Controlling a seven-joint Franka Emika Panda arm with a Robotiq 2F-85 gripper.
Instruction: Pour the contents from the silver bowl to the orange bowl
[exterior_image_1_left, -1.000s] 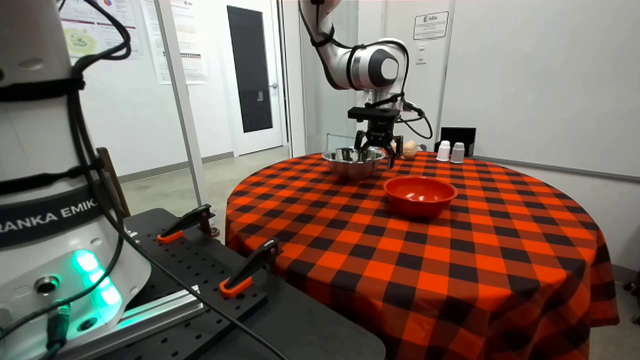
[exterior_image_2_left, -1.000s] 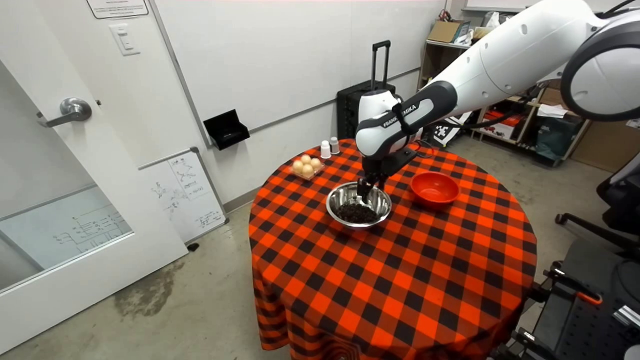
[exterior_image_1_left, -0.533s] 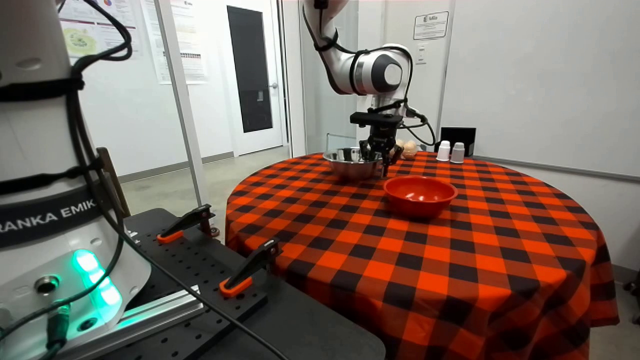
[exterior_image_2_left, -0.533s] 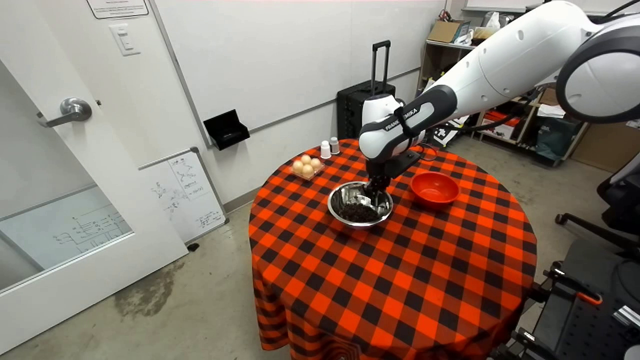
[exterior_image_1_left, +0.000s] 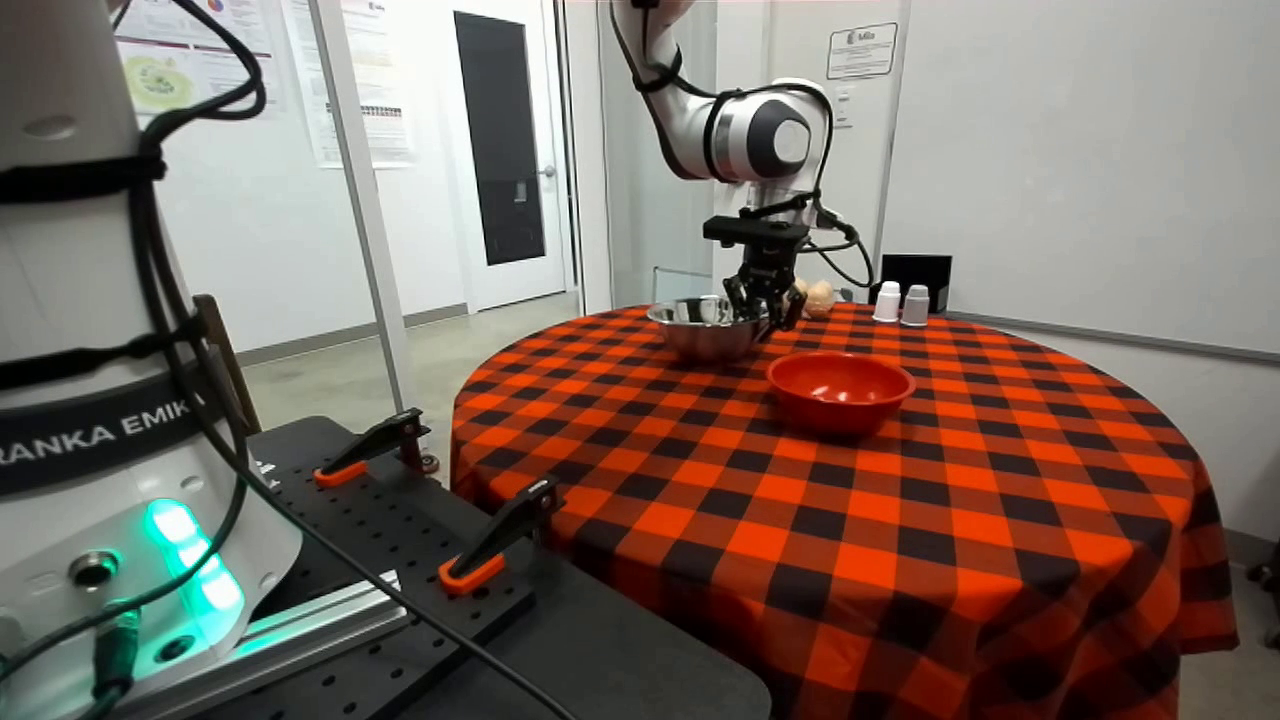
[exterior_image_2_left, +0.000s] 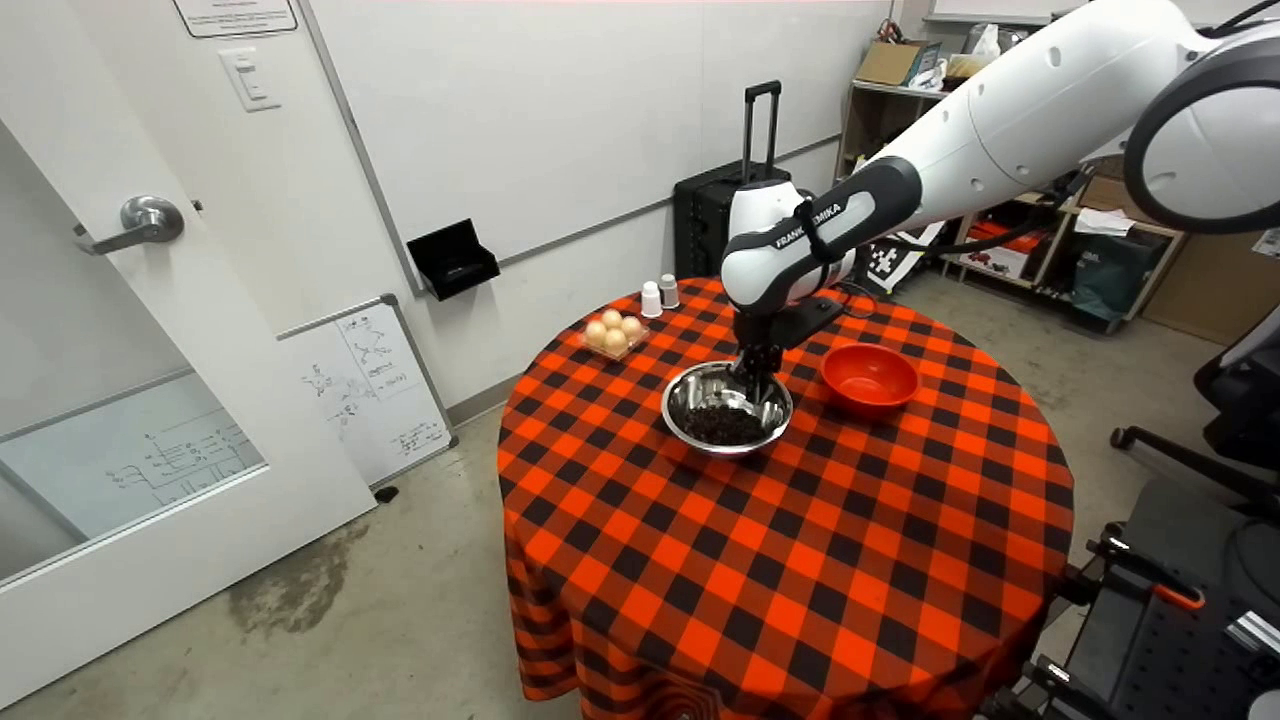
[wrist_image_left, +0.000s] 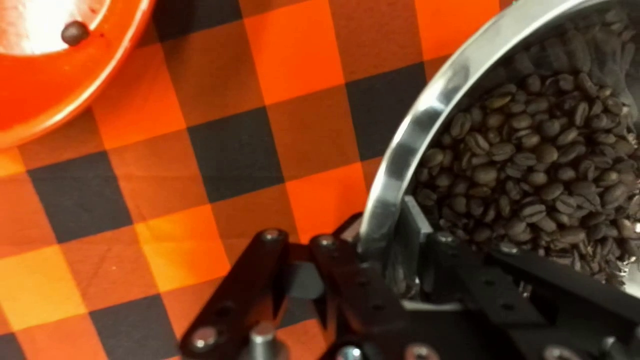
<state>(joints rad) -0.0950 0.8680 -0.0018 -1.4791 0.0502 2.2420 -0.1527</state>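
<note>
The silver bowl stands upright on the checked tablecloth, filled partway with dark coffee beans. My gripper straddles its rim in the wrist view, one finger inside the bowl and one outside, shut on the metal wall. In both exterior views the gripper points down at the side of the silver bowl that faces the orange bowl. Glossy and red, the orange bowl sits a short way off; its near part shows at the wrist view's top left, with one dark bean inside.
A clear pack of eggs and two small shakers stand near the table's far edge. Black clamps and the robot's base plate lie beside the round table.
The gripper has shifted toward the orange bowl, dipped and come up slightly, and its fingers have come together on the silver bowl's rim. The silver bowl has slid slightly toward the orange bowl.
</note>
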